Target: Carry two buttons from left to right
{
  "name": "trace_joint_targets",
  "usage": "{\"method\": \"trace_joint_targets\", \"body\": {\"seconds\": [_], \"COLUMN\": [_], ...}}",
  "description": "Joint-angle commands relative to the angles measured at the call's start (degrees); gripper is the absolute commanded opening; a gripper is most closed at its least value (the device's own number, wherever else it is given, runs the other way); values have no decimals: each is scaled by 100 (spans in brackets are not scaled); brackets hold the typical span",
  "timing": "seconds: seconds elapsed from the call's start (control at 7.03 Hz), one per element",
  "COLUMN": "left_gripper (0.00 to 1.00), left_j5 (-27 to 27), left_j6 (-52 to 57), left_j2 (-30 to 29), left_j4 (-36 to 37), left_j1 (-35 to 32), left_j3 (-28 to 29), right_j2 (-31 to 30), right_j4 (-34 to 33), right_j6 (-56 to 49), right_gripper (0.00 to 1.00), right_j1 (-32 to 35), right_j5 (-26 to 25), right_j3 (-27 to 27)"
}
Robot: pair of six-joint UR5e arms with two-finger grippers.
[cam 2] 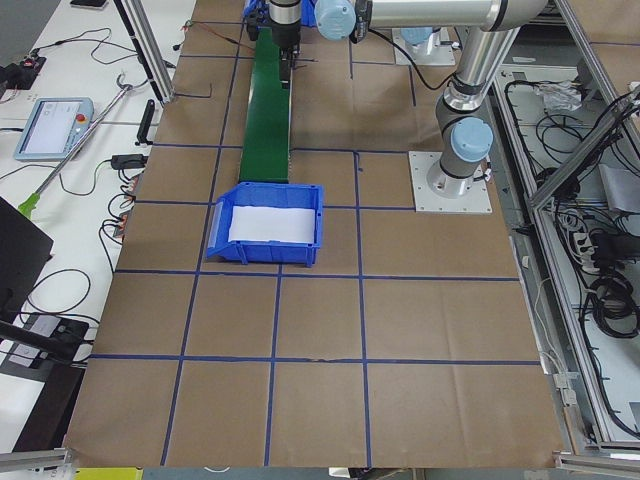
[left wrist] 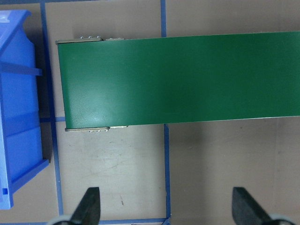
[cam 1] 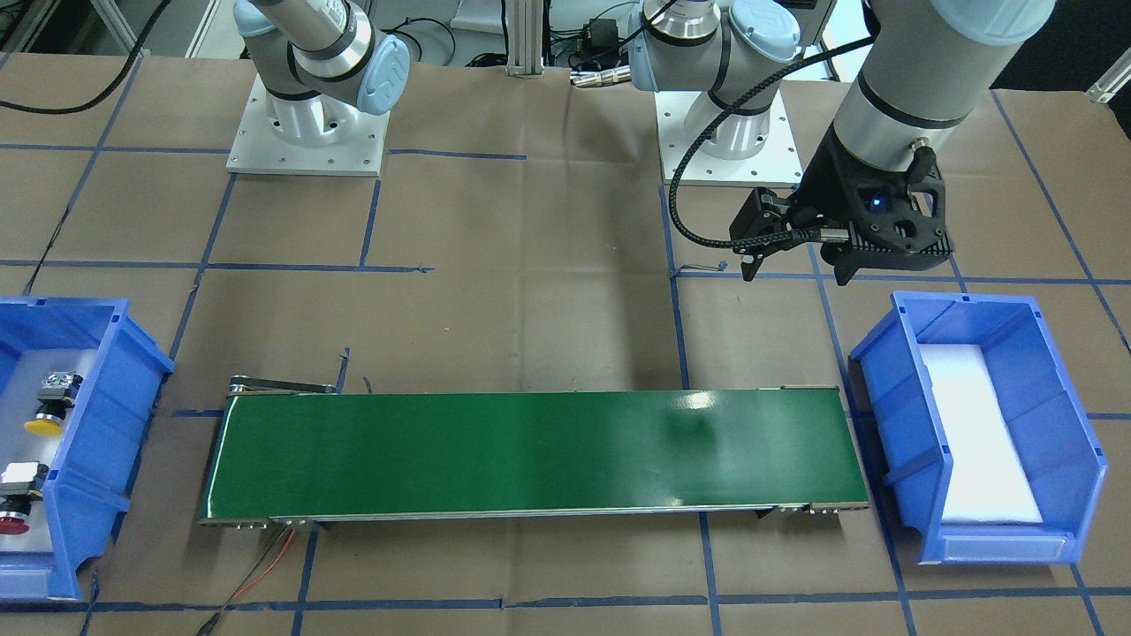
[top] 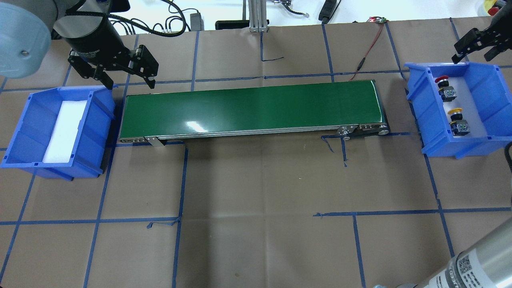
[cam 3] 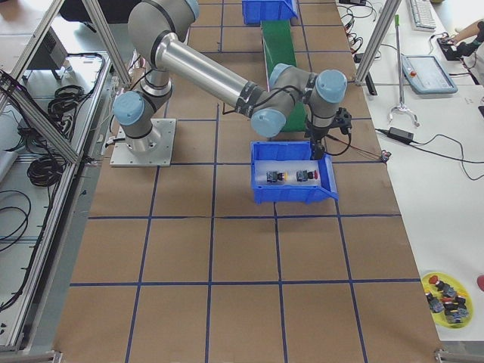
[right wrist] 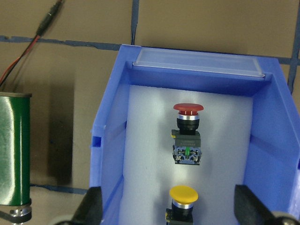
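The red-capped button (right wrist: 188,126) and the yellow-capped button (right wrist: 183,199) lie on white foam inside a blue bin (top: 486,140) at the table's right end. In the overhead view the red button (top: 444,86) lies farther back than the yellow button (top: 457,119). My right gripper (right wrist: 167,189) hovers open above that bin's far end, holding nothing. My left gripper (top: 131,85) hangs open and empty behind the conveyor's left end, beside the other blue bin (top: 24,132). Its fingers (left wrist: 91,204) frame bare table paper.
A green conveyor belt (top: 252,106) runs between the two bins. The left bin (cam 1: 892,389) holds only a white foam pad. A red and black wire (top: 366,56) trails from the belt's right end. Blue tape lines grid the brown paper.
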Motion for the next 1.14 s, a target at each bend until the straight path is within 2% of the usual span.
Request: {"method": "trace_joint_targets", "body": {"seconds": [0.0, 0.14, 0.43, 0.57, 0.71, 1.0], "left_gripper": [100, 100, 100, 100, 100, 100], "left_j5": [-9, -9, 0, -9, -9, 0], "left_j6": [9, 9, 9, 9, 0, 9], "left_j2": [9, 9, 9, 9, 9, 18], "left_j4": [0, 0, 0, 0, 0, -9], "left_j1": [2, 2, 2, 2, 2, 2], "left_j3": [-1, 8, 8, 8, -1, -1], "right_j2": [-763, -1149, -1486, -1766, -2108, -2740], "right_j4": [85, 58, 145, 276, 530, 401], "right_j6": [20, 176, 2530, 2794, 3276, 3474], "right_gripper": [100, 100, 100, 100, 100, 100], "right_j1": [552, 913, 1722, 2099, 2460, 2525], "right_j5": [-1, -19, -63, -71, -89, -71], "right_j3": [164, 330, 490, 551, 909, 1840]}}
